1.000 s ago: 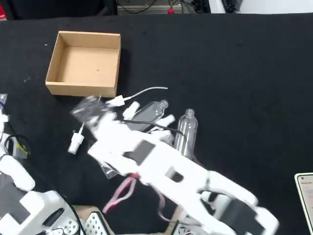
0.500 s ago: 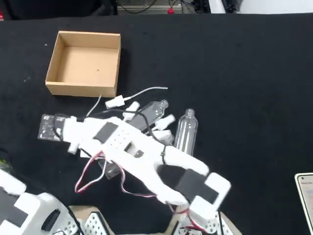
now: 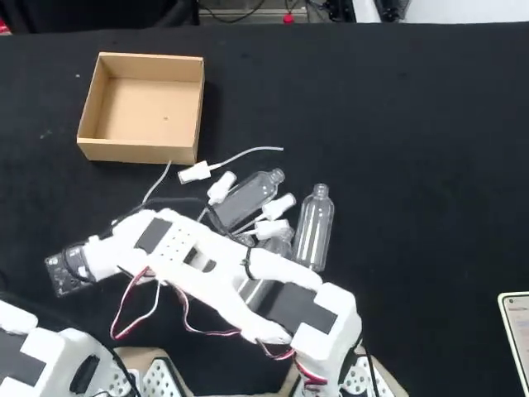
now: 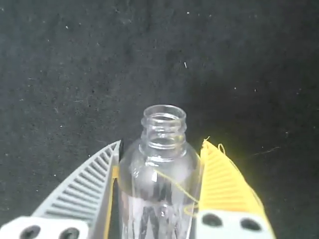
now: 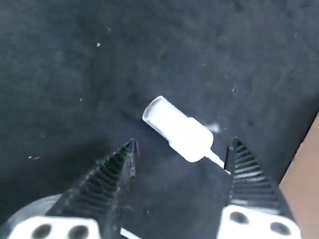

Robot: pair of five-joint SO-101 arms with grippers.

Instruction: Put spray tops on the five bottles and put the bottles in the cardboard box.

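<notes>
- The right pincer (image 3: 64, 269), in the high view, hangs low over the black cloth (image 3: 413, 124), well apart from the cardboard box (image 3: 140, 153), which has no bottle in it; bare bottles (image 3: 314, 222) and loose spray tops (image 3: 198, 172) lie clustered near the box, I judge in reach for capping.
- Left wrist view: the left pincer (image 4: 162, 145) pinches a clear bottle (image 4: 160, 184) by its body; the open neck stays free, probably so that a top can go on.
- Right wrist view: the right pincer (image 5: 183, 145) is spread wide around a white spray top (image 5: 178, 130) lying on the cloth, touching it on neither side; a grasp seems prepared.
</notes>
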